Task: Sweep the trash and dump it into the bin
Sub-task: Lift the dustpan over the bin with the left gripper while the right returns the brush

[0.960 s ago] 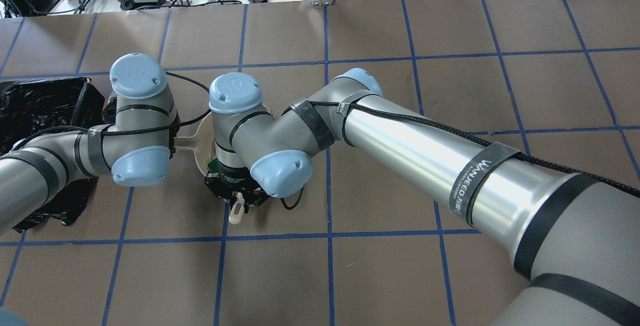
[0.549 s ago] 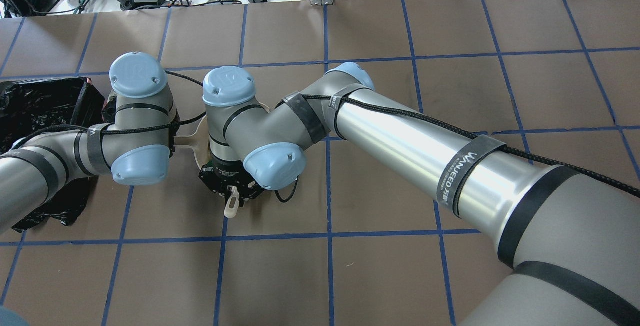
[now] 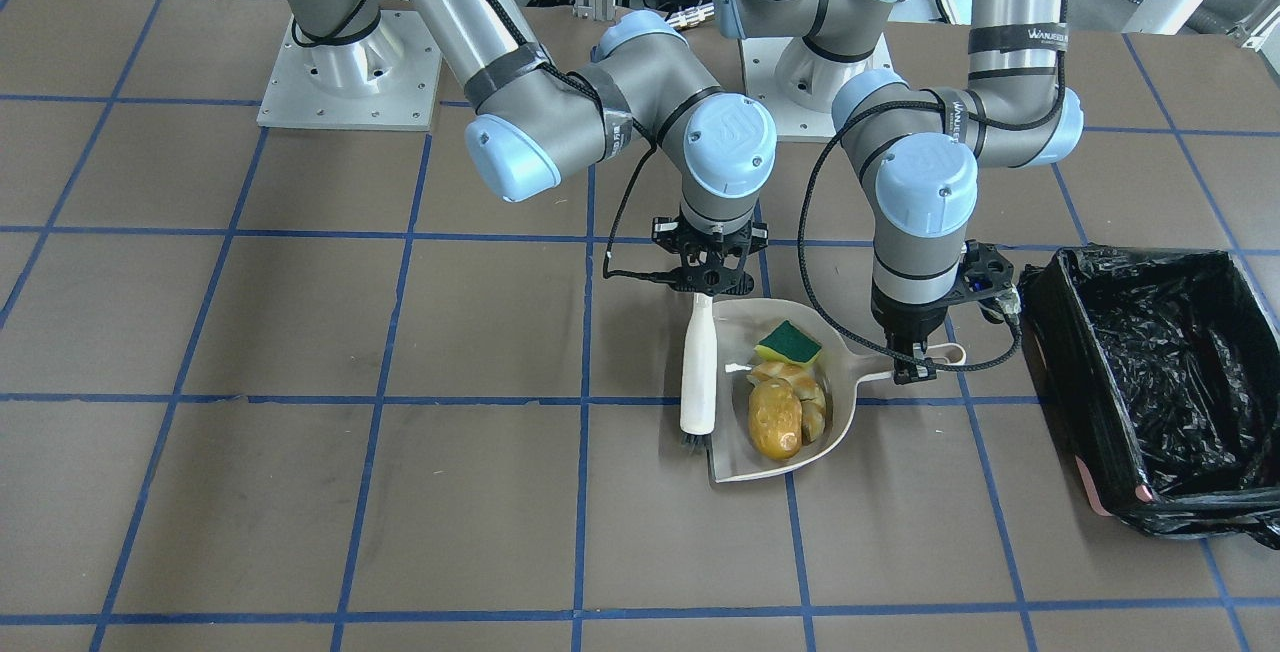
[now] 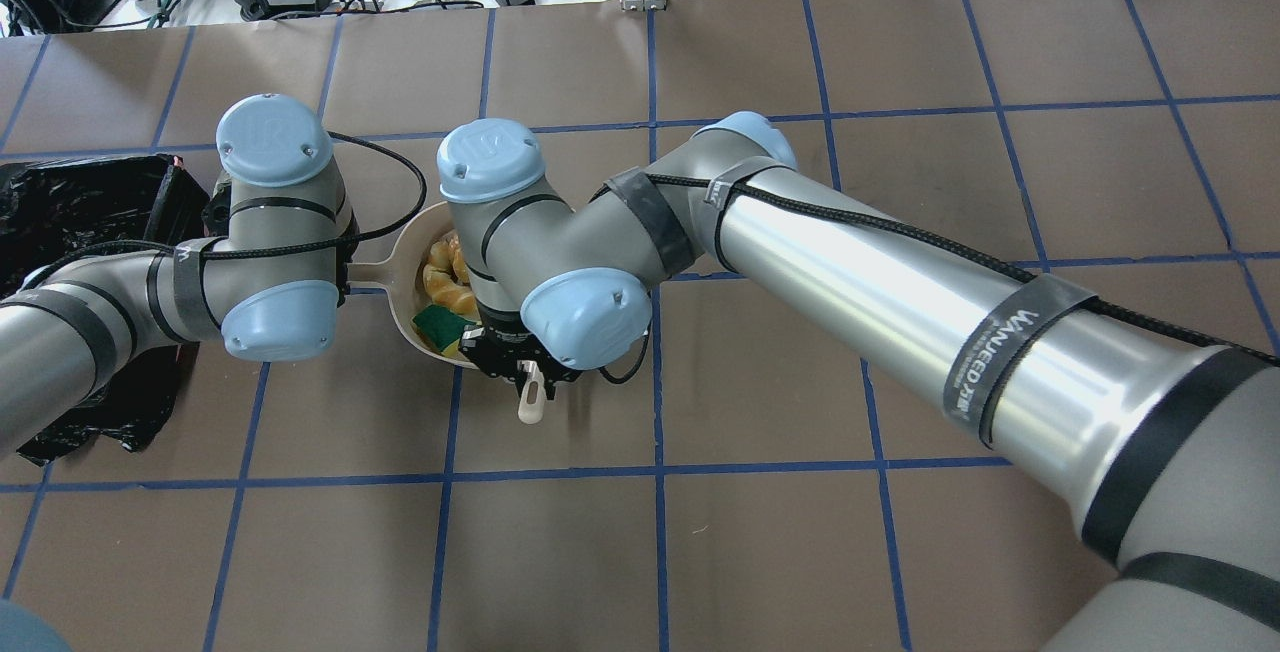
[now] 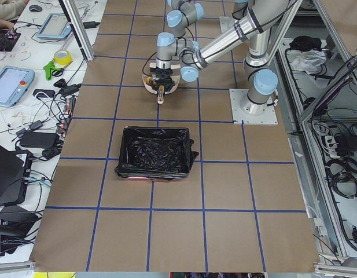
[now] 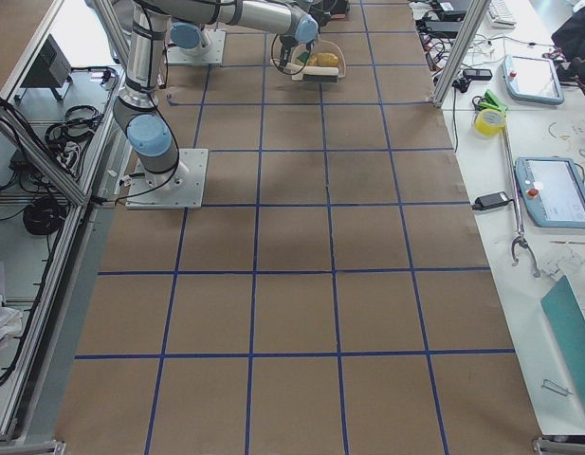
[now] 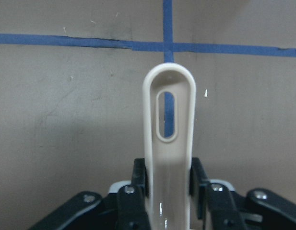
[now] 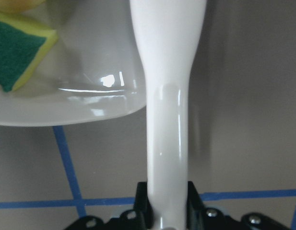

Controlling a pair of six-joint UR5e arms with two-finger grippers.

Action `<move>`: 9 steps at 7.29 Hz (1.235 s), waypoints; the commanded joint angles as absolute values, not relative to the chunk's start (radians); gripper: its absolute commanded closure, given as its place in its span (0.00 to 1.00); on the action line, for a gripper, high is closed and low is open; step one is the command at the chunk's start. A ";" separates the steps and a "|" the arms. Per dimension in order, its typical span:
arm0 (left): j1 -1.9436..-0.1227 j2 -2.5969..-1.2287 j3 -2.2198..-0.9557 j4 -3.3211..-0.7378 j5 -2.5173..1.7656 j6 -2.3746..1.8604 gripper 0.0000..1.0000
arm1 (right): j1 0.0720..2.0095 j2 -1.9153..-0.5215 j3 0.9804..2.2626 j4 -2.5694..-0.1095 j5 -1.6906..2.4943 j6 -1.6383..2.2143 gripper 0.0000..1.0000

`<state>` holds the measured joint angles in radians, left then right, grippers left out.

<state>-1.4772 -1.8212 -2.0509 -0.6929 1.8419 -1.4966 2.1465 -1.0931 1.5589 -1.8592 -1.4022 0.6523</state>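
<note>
Our left hand [image 3: 915,367] clamps the beige plastic dustpan [image 3: 843,379] level so trash [image 3: 775,419] cannot spill; right hand [image 3: 706,284] grips the white brush [image 3: 699,372].

table [image 4: 1000,182]: brown, blue tape grid [image 4: 660,532] | side bench [image 6: 548,133]: white, tablets [image 6: 554,192] | light: even

The silver tubular right arm [image 4: 880,282] and left arm [image 4: 70,332] have matte grey joints closed by round pale-blue caps [image 4: 490,160], each with an embossed logo and small screws. Black braided cables [image 4: 870,223] lie along them under white-lettered black straps [image 4: 1005,357]. The black left gripper [image 7: 168,177] and right gripper [image 8: 168,201] show silver screw heads.
</note>
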 commanded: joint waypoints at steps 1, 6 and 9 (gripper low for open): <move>-1.477 -1.800 -2.048 -0.718 1.824 -1.494 1.00 | 2.009 -1.179 1.571 -1.763 -1.480 0.516 0.96; -1.404 -1.750 -1.714 -1.237 1.628 -1.461 1.00 | 1.506 -1.221 1.600 -1.744 -1.612 -0.011 0.97; -1.167 -1.741 -1.689 -1.243 1.537 -1.181 1.00 | 1.311 -1.194 1.601 -1.798 -1.676 -0.229 1.00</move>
